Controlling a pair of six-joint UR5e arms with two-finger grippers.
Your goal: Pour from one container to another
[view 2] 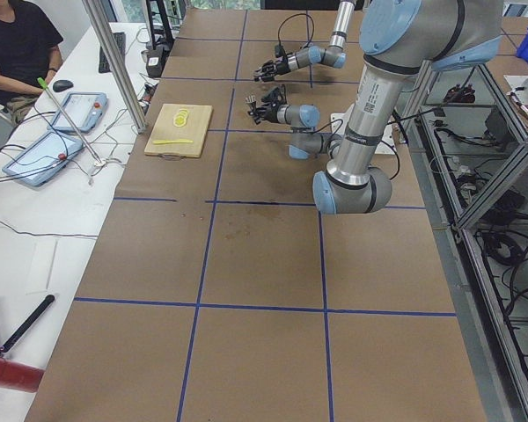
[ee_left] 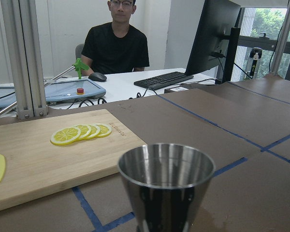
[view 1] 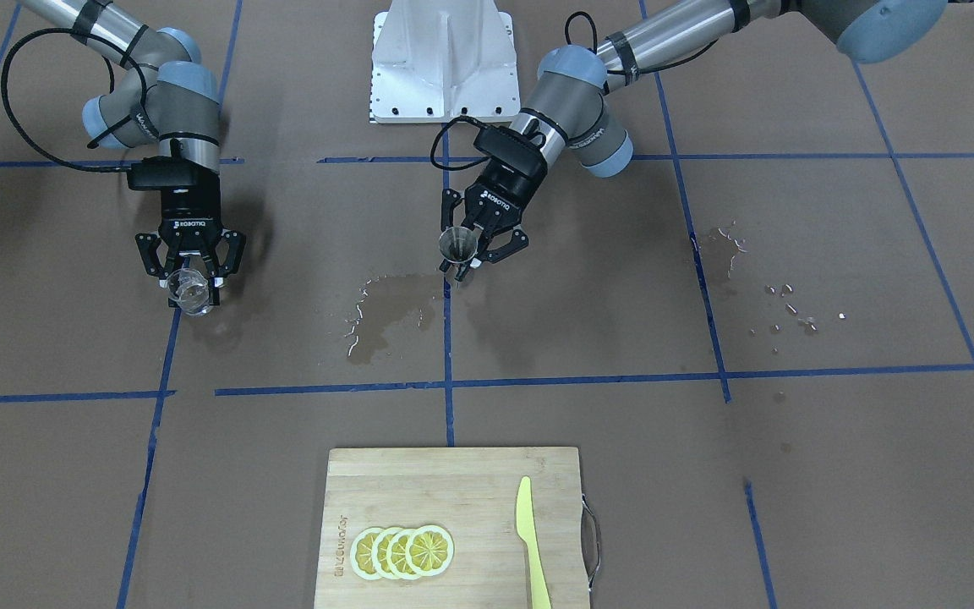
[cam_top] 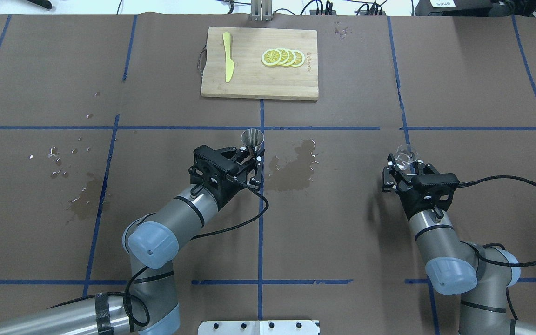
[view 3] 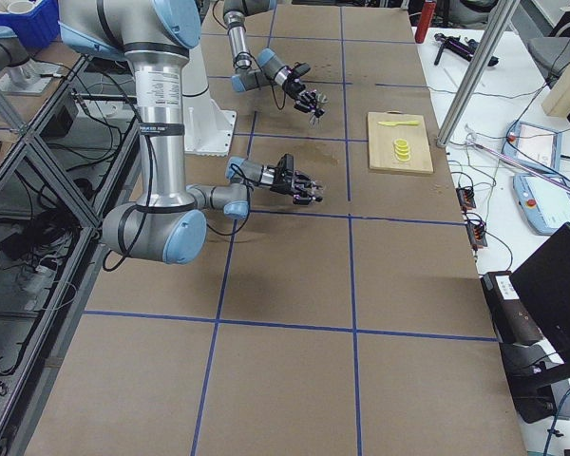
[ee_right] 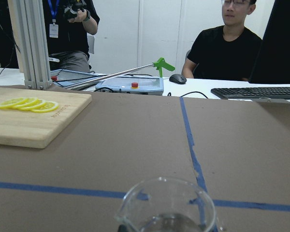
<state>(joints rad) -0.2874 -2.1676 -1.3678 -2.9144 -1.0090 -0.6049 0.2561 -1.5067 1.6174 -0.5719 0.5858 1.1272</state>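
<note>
My left gripper is shut on the lower half of the silver metal jigger, which stands upright near the table's centre line. Its open top cone shows low in the middle of the left wrist view, and it also shows in the front view between the left gripper's fingers. My right gripper is shut on the small clear glass cup, held upright off to the robot's right. The cup's rim shows low in the right wrist view and in the front view. The two containers are far apart.
A bamboo cutting board with lemon slices and a yellow knife lies at the far side. A wet patch spreads beside the jigger, and droplets lie on the left. The white base plate is at the robot's side.
</note>
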